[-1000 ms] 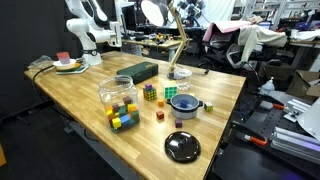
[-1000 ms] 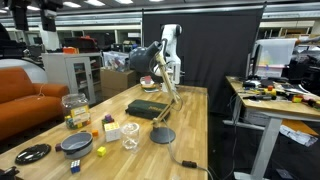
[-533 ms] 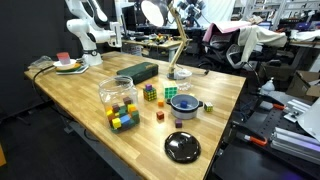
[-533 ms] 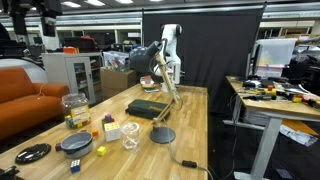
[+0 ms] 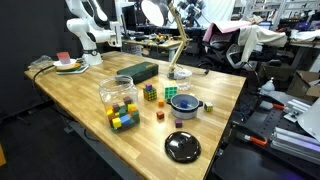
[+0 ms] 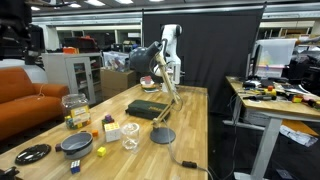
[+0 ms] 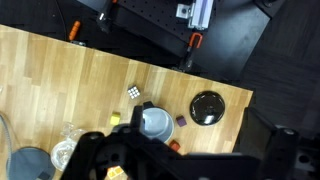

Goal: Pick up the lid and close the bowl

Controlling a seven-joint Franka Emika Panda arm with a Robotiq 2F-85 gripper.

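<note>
The lid is a dark round disc lying flat near the table's front edge. It also shows in an exterior view and in the wrist view. The bowl stands uncovered a short way behind it, grey inside, and also shows in an exterior view and the wrist view. My gripper shows for certain only in the wrist view. It is open and empty, high above the table, with its dark fingers framing bowl and lid.
A clear tub of coloured blocks, Rubik's cubes, small loose blocks, a black box and a desk lamp share the wooden table. Clamps and black gear lie past the table edge beside the lid.
The things on the table have not moved. A dark shape at the top left of an exterior view has shifted a little.
</note>
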